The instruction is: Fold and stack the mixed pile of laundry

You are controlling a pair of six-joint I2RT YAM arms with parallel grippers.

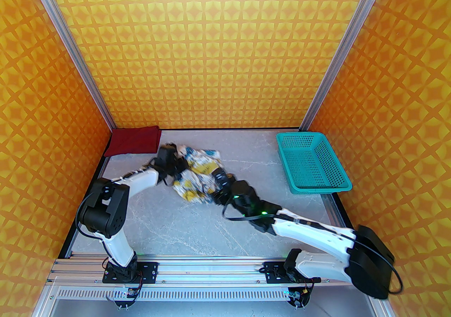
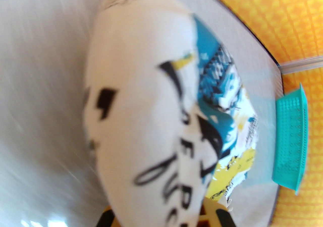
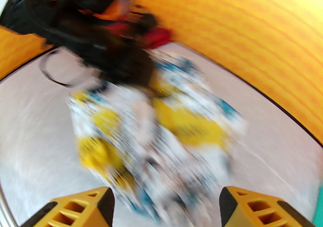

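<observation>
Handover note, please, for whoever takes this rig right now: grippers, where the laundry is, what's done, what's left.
Left gripper: shut on the left edge of the white cloth T-shirt printed in blue, mustard and black, which lies crumpled in the middle of the grey table.
Right gripper: open at that shirt's right side, holding nothing.
Plain dark red cloth T-shirt: folded, far left corner.
Done: red shirt folded.
Left: fold the printed shirt, stack it on the red one.

Walls (image 1: 225, 44) covered in an orange and yellow geometric pattern closed in three sides, joined at the corners by silver metal posts (image 1: 72, 47). The table (image 1: 183, 234) had a grey marbled top, brightly lit, with a silver metal rail (image 1: 211, 268) along its near edge.
</observation>
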